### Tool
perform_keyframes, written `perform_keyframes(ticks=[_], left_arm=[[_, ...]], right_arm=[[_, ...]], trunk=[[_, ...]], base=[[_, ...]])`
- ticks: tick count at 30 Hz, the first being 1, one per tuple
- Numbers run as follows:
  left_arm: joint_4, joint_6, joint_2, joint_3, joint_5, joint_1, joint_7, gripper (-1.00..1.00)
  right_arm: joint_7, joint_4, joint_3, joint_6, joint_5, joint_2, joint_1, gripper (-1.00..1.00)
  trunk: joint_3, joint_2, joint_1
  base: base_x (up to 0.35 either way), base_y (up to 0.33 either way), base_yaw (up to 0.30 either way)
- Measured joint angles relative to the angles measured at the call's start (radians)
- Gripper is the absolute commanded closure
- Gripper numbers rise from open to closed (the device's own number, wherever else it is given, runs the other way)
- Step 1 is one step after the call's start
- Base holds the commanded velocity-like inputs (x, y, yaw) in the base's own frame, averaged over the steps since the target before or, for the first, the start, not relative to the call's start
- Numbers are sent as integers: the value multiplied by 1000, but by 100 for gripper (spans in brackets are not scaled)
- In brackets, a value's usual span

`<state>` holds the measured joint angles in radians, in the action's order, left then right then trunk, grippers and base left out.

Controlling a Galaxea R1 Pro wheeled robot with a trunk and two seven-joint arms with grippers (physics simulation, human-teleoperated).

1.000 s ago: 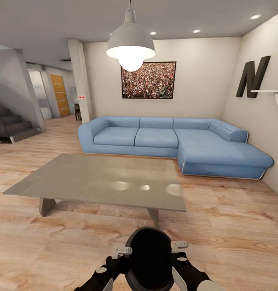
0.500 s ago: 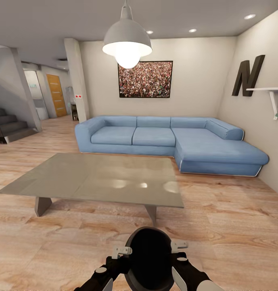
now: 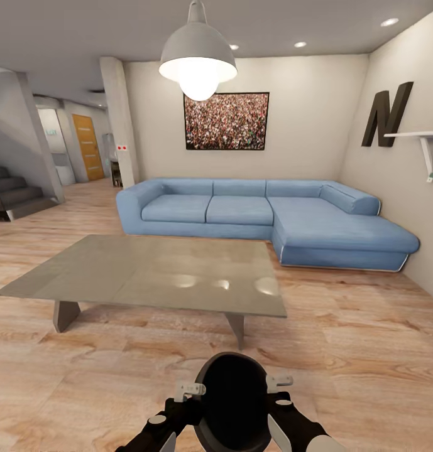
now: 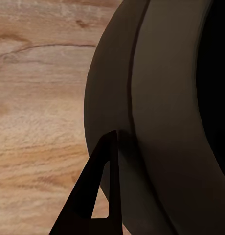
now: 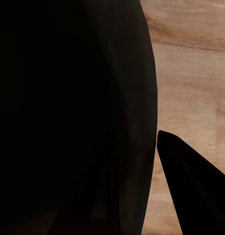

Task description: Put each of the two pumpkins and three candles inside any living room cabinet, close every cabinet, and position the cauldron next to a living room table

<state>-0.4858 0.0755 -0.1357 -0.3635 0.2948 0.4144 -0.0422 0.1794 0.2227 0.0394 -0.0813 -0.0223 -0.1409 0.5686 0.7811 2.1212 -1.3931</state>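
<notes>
We see the round black cauldron (image 3: 232, 402) pinched between left gripper (image 3: 186, 395) and right gripper (image 3: 280, 388), one on each side, over wood-grain floor (image 3: 367, 351), just before the glossy grey-beige table (image 3: 153, 276). Jaw spread: cannot tell.

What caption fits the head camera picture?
Both grippers carry a round black cauldron toward the low grey coffee table.
</notes>
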Motion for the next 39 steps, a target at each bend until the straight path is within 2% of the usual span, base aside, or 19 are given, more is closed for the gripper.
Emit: perform_keyframes(ticks=[11, 27, 39], left_arm=[[0, 0, 0, 0, 0, 0, 0, 100], [0, 0, 0, 0, 0, 0, 0, 100], [0, 0, 0, 0, 0, 0, 0, 100]], right_arm=[[0, 0, 1, 0, 1, 0, 0, 100], [0, 0, 1, 0, 0, 0, 0, 100], [0, 0, 1, 0, 1, 0, 0, 100]], trunk=[[30, 77, -42], [79, 189, -104], [107, 273, -150]], base=[[0, 0, -90], [0, 0, -5], [0, 0, -148]])
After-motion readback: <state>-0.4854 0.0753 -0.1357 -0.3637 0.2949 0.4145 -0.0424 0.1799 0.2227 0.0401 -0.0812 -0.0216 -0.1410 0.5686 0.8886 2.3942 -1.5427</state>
